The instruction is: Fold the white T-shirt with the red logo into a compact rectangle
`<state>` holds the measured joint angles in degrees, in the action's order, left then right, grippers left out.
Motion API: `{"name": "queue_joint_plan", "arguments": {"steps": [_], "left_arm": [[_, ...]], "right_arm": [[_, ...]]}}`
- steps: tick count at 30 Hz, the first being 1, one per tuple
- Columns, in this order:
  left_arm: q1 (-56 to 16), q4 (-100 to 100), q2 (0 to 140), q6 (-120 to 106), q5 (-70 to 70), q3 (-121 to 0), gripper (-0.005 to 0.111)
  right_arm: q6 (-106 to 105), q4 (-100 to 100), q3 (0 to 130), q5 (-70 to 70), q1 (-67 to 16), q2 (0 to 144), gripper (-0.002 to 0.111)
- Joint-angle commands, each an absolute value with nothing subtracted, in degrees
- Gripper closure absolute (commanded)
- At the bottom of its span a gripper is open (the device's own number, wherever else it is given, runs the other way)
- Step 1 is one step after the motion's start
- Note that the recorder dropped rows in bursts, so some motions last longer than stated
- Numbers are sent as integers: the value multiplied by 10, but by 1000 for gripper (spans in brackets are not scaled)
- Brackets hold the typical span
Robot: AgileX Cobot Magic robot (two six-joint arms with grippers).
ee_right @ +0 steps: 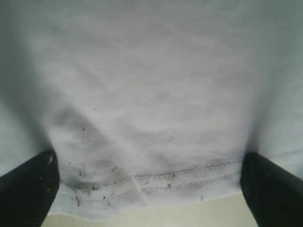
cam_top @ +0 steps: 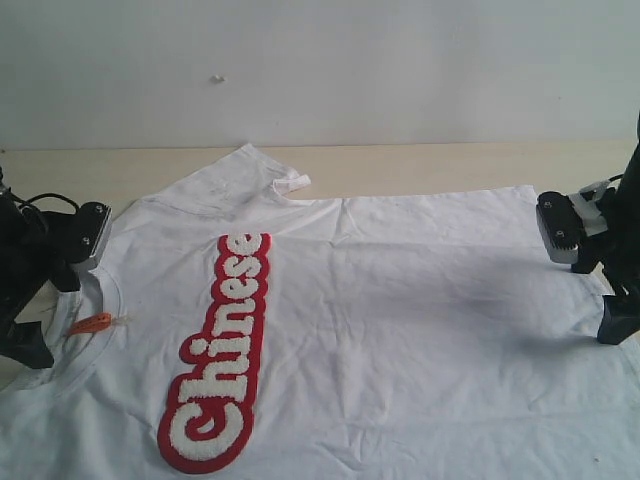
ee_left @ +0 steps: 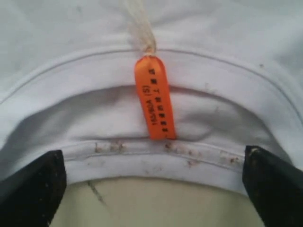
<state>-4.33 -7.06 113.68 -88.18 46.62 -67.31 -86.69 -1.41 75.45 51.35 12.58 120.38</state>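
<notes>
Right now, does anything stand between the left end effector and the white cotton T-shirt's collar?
Nothing visible does. The open left end effector directly faces the ribbed collar of the thin white cotton T-shirt; only the shirt's own small orange neck tag lies there.

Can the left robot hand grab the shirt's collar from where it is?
Probably yes. The left gripper is open, with its jaws standing on either side of the collar edge, just below the orange tag. Nothing seems to lie between it and the cloth.
</notes>
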Motion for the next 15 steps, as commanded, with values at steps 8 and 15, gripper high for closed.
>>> {"name": "queue_joint_plan", "arguments": {"steps": [8,15], "left_arm": [[-39,-85,1175,-897,455,-673,10],[-39,-85,1175,-897,455,-673,10]], "right_arm": [[-869,-15,753,507,128,1212,3],[-869,-15,753,506,128,1212,3]]}}
